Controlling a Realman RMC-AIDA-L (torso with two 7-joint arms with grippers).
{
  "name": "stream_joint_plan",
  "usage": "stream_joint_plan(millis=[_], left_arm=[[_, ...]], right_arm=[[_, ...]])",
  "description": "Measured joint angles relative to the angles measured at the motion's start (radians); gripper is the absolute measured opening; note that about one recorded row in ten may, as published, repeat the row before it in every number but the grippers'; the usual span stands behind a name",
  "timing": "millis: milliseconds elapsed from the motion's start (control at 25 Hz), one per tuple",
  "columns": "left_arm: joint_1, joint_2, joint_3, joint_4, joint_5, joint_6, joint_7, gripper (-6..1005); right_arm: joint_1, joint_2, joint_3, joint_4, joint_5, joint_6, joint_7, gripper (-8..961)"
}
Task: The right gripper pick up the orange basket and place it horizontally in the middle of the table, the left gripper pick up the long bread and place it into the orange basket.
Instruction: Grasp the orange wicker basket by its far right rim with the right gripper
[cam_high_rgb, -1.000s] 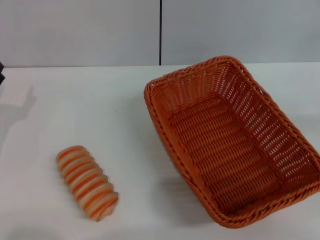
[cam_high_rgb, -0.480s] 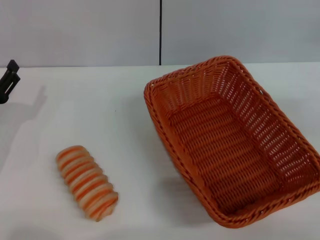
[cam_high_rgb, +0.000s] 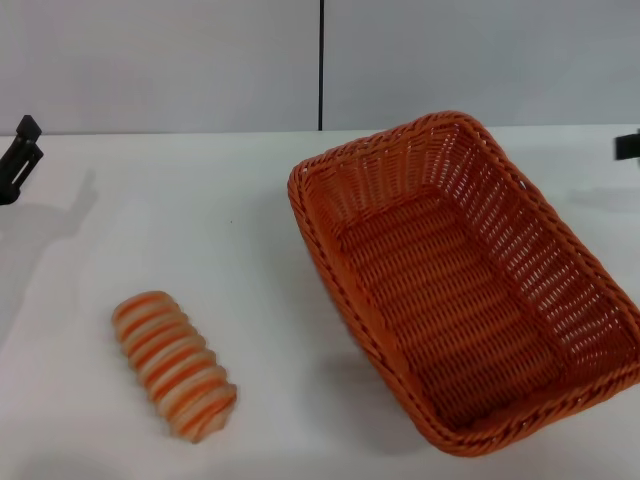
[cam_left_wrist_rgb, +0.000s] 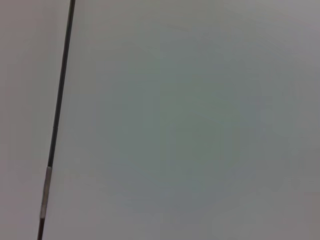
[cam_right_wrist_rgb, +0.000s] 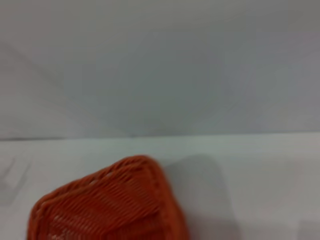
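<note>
Basket (cam_high_rgb: 465, 290) sits askew, bread (cam_high_rgb: 175, 366) untouched on bench (cam_high_rgb: 150, 220); both edge grippers' (cam_high_rgb: 18, 158) state unclear.

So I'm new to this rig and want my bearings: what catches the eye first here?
The orange basket, empty and set at an angle on the right of the table. Next, the long bread, lying front left. The left gripper and right gripper only peek in at the edges.

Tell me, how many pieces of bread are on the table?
1: the long bread lies on the table's near left, apart from the empty orange basket.
</note>
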Motion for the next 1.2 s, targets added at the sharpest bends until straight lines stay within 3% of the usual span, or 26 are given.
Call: stream_joint_plan(millis=[480, 960, 1200], left_arm=[[-0.001, 0.000, 0.000, -0.004, 0.000, -0.006, 0.015, 778], [-0.010, 0.000, -0.005, -0.003, 0.000, -0.008, 0.040, 774], [-0.016, 0.000, -0.003, 0.001, 0.000, -0.007, 0.040, 772]], right_arm=[[0.118, -0.005, -0.070, -0.178, -0.056, 0.009, 0.061, 472], [0.176, 0.011, -0.159, -0.330, -0.069, -0.138, 0.076, 465], [0.209, 0.034, -0.169, -0.359, -0.069, -0.198, 0.077, 461]])
